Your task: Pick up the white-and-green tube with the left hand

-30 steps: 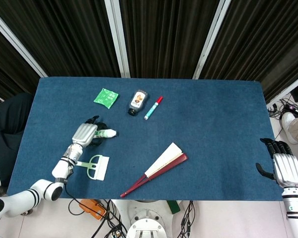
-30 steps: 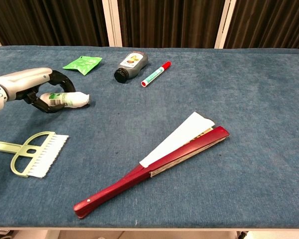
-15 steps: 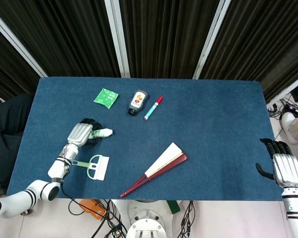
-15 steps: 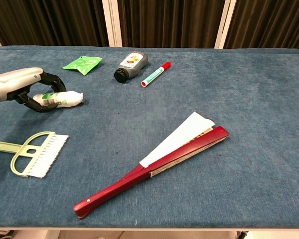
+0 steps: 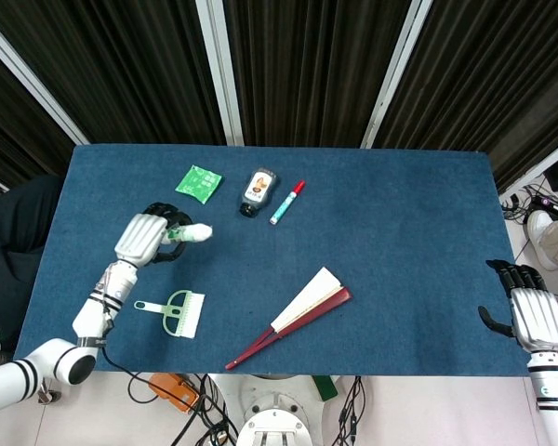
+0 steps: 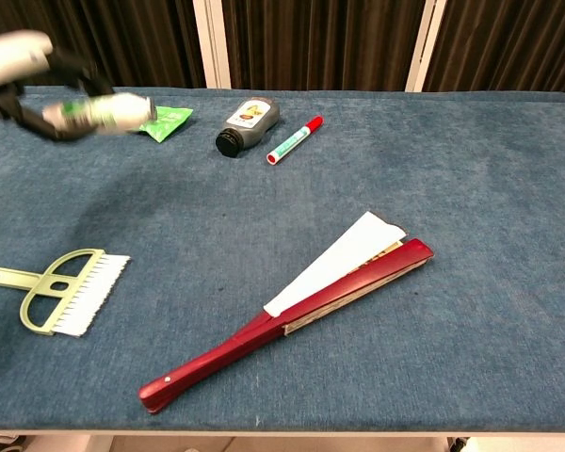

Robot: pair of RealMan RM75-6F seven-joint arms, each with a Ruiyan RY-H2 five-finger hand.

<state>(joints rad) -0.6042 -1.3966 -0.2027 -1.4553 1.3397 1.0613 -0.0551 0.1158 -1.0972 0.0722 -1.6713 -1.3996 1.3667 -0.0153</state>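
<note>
My left hand [image 5: 147, 238] grips the white-and-green tube [image 5: 192, 233], whose white end sticks out to the right of the fingers. In the chest view the left hand [image 6: 24, 66] and the tube [image 6: 104, 111] are blurred and well above the blue table [image 6: 471, 188], at the upper left. My right hand [image 5: 532, 311] rests off the table's right front corner, fingers apart and holding nothing; the chest view does not show it.
A green sachet [image 5: 198, 182], a dark bottle [image 5: 258, 191] and a red-capped marker [image 5: 286, 202] lie at the back. A green-handled brush [image 5: 174, 311] lies near the front left. A half-open red fan [image 5: 293, 314] lies front centre.
The left hand has lifted the tube off the table and carried it up and slightly back-left. The right hand has not moved.
</note>
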